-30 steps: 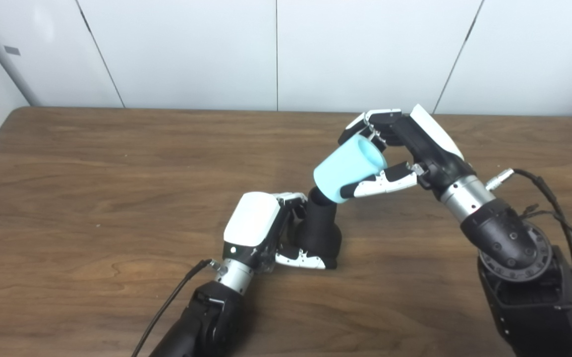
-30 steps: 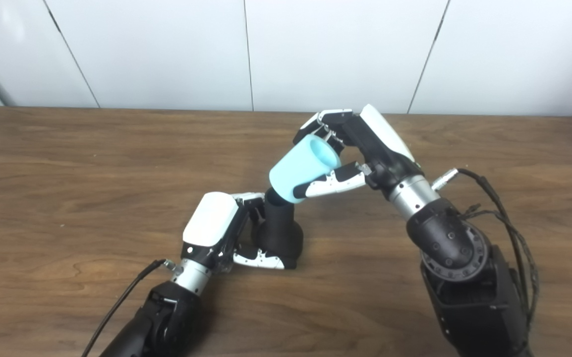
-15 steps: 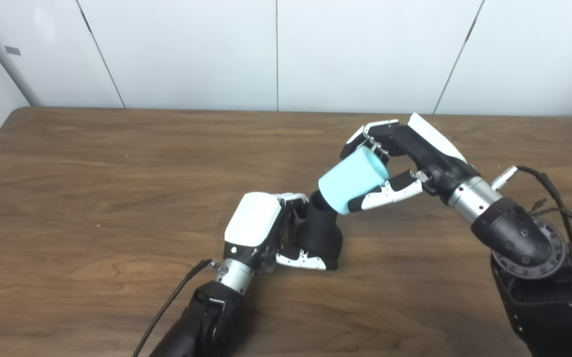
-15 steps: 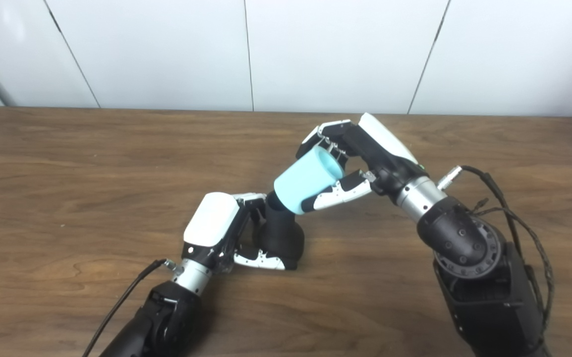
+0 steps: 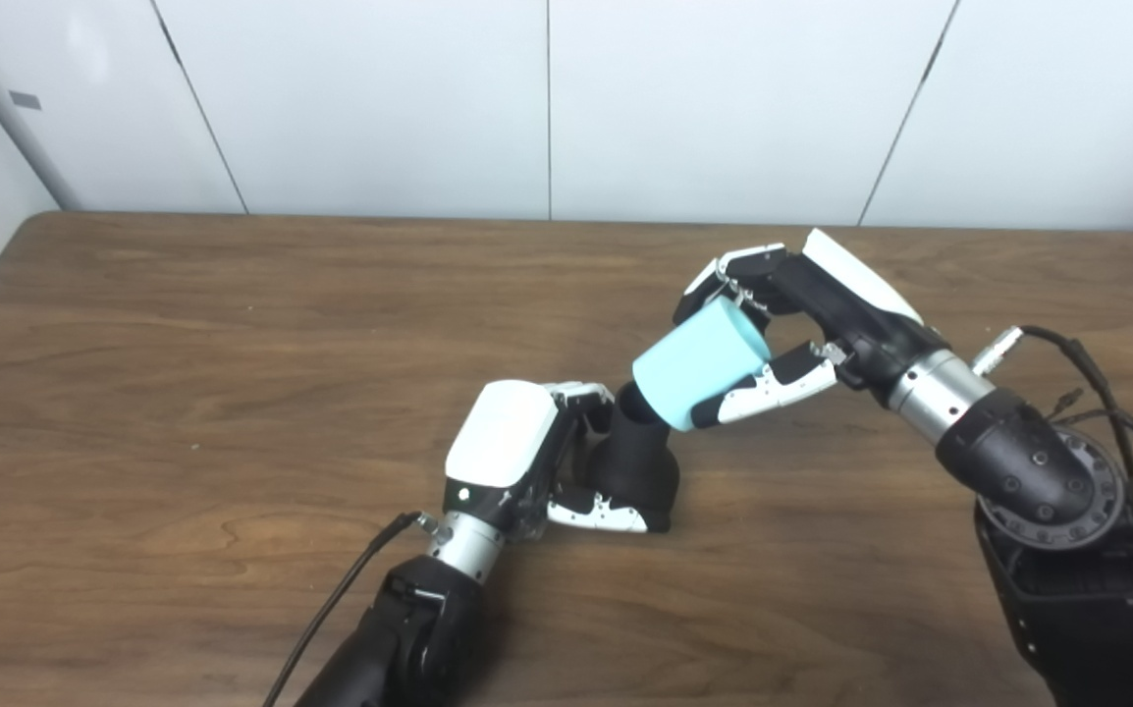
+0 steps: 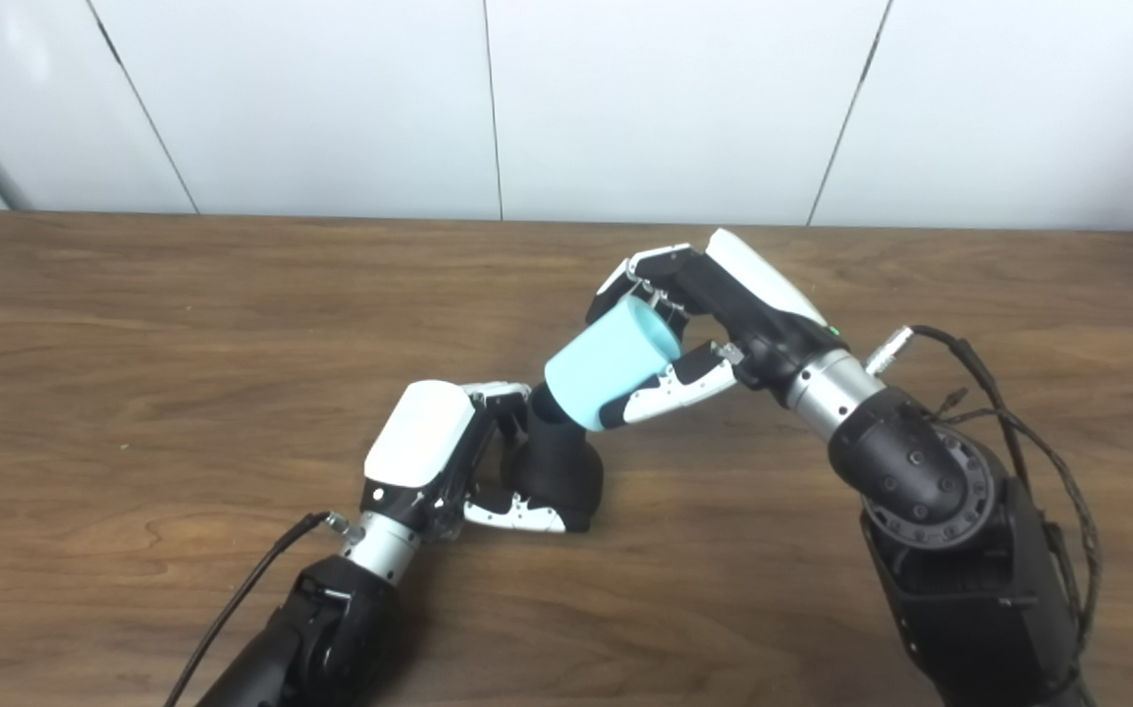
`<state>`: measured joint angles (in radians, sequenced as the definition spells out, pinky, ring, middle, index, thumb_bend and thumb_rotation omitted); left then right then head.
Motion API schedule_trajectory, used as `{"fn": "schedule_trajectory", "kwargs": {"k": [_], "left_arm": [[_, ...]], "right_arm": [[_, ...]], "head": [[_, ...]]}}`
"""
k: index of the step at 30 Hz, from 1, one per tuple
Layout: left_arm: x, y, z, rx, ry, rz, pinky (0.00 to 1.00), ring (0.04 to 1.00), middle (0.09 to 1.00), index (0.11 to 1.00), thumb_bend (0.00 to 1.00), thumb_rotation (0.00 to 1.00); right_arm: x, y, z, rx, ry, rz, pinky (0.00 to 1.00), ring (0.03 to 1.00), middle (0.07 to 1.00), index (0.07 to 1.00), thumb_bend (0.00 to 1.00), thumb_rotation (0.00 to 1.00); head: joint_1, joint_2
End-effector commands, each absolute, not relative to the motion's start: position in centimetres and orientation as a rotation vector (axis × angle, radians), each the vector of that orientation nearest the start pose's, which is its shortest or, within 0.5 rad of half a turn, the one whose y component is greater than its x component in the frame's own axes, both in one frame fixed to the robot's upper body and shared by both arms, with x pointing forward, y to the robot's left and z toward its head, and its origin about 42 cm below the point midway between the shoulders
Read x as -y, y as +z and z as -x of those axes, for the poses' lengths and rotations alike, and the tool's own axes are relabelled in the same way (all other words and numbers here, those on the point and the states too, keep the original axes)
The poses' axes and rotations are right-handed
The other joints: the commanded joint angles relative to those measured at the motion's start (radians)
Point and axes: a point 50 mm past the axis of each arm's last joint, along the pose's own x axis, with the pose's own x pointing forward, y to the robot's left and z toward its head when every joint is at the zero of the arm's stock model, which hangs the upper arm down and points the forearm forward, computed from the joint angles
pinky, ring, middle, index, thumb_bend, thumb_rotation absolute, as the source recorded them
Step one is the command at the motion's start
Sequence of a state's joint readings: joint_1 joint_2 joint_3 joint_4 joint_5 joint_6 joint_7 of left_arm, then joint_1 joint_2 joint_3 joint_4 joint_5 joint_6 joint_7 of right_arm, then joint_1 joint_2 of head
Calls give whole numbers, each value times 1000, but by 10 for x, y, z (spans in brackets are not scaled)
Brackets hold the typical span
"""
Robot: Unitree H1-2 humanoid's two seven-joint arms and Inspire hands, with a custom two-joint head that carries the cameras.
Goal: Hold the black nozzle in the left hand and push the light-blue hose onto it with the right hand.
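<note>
The black nozzle [image 5: 637,463] stands on the wooden table [image 5: 184,344] near the middle, wide base down and neck pointing straight up. My left hand [image 5: 517,457] is shut on its base, thumb across the front. The light-blue hose [image 5: 699,365], a short tube, is tilted with its lower mouth over the nozzle's neck tip. My right hand [image 5: 802,314] is shut on the hose from the upper right, fingers behind and thumb along the front. How far the neck sits inside the hose is hidden.
The table's far edge meets a white panelled wall [image 5: 547,98]. A cable [image 5: 1097,393] loops beside my right forearm, and another cable [image 5: 331,609] trails from my left wrist toward the bottom edge.
My right hand has lowered and moved the hose down, so its lower mouth now covers the neck tip. My left hand and the nozzle have stayed put.
</note>
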<state>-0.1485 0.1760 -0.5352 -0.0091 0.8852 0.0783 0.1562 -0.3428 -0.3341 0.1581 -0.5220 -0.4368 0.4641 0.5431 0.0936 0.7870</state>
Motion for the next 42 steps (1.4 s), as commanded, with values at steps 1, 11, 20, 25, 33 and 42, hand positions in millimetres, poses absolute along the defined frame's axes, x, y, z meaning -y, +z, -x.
{"fn": "schedule_trajectory", "kwargs": {"k": [1,11,20,25,33,42], "left_arm": [[-128,51,-250,23,-574,-1124,379,528,556,474,471,0],[-126,50,-250,20,-574,-1117,374,512,534,492,474,0],[-123,50,-250,10,-581,-1119,381,519,532,494,474,0],[-121,50,-250,1,-584,-1122,365,495,487,511,476,0],[-119,51,-250,5,-585,-1116,364,489,483,512,476,0],[-118,53,-250,3,-585,-1120,369,491,492,506,477,0]], "right_arm": [[202,317,-318,361,428,788,334,391,503,533,495,0],[191,324,-315,428,405,799,333,383,489,537,494,0],[187,340,-315,483,416,859,351,379,497,537,494,0],[182,343,-315,500,434,892,342,376,493,538,493,0],[176,337,-313,479,459,897,333,376,495,538,493,0],[180,325,-312,452,472,922,352,376,495,533,495,0]], "head": [[2,1],[1,-1],[2,0],[3,1],[9,8],[9,11]]}}
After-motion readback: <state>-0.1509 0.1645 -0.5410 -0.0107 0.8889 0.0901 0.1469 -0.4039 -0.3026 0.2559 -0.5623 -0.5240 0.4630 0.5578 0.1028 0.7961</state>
